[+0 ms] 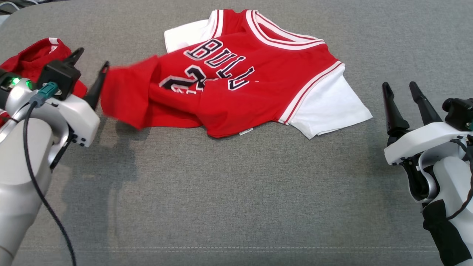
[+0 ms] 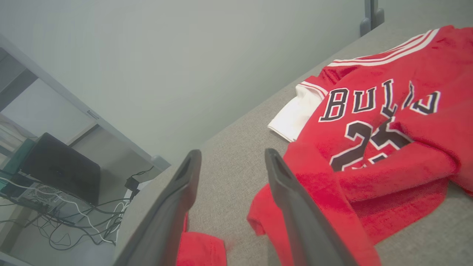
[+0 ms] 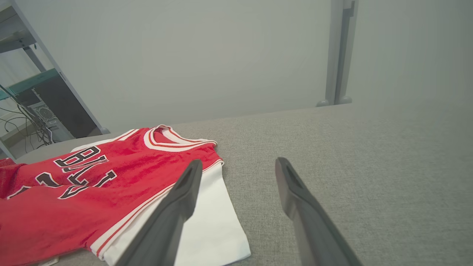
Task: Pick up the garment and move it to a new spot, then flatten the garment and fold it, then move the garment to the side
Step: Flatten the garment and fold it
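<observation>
The garment (image 1: 240,77) is a red jersey with black lettering and white sleeves, lying rumpled on the grey surface, its lower part bunched up and folded over. My left gripper (image 1: 90,68) is open just left of the jersey's blurred red hem (image 1: 122,96), which hangs beside one finger. In the left wrist view my left gripper (image 2: 231,155) has nothing between its fingers, and the jersey (image 2: 369,140) lies to the right of them. My right gripper (image 1: 402,96) stands open and empty, to the right of the white sleeve (image 1: 329,107). The right wrist view shows my right gripper (image 3: 236,166) beside the jersey (image 3: 92,184).
A second red cloth (image 1: 37,55) lies bunched at the far left behind my left wrist, and again under the fingers as the red cloth (image 2: 199,251). The grey padded surface (image 1: 236,192) stretches wide in front. Beyond its edge stand a shelf and cables (image 2: 55,192).
</observation>
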Controlling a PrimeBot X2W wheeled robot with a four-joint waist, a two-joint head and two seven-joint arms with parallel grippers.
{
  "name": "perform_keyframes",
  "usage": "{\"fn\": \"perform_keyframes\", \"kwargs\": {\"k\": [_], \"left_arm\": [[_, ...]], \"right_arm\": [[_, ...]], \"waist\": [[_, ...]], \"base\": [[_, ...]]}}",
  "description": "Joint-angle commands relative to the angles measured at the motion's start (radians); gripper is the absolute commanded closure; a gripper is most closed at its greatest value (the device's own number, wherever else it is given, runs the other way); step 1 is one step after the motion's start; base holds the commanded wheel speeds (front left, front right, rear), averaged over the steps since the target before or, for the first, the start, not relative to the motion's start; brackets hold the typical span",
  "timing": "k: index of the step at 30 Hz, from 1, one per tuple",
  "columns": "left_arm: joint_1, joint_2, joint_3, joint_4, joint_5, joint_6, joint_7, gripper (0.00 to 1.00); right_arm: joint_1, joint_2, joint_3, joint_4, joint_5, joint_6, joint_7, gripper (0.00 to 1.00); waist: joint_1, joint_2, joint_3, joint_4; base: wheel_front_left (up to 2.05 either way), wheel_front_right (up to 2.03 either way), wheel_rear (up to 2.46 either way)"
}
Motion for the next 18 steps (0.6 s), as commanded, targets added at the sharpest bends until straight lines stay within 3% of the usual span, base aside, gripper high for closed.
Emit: {"fn": "perform_keyframes", "kwargs": {"k": [1, 4, 7, 18], "left_arm": [[-0.041, 0.024, 0.047, -0.006, -0.005, 0.022, -0.005, 0.0], [-0.021, 0.001, 0.086, -0.024, -0.012, 0.069, -0.005, 0.0], [0.014, -0.024, 0.109, -0.068, -0.008, 0.085, -0.006, 0.0], [0.21, -0.144, 0.215, -0.354, 0.032, 0.077, -0.006, 0.0]], "right_arm": [[-0.01, 0.004, 0.03, -0.012, 0.009, 0.004, -0.012, 0.0], [-0.012, 0.004, 0.045, 0.013, 0.021, 0.004, -0.01, 0.0], [-0.014, 0.001, 0.048, 0.054, 0.032, 0.004, -0.003, 0.0], [-0.05, 0.006, -0.003, 0.296, 0.04, 0.004, 0.028, 0.0]], "waist": [[0.0, 0.0, 0.001, 0.003], [0.0, 0.0, 0.001, 0.021], [0.0, 0.0, 0.003, 0.048], [0.0, 0.0, 0.025, 0.155]], "base": [[0.0, 0.0, 0.0], [0.0, 0.0, 0.0], [0.0, 0.0, 0.0], [0.0, 0.0, 0.0]]}}
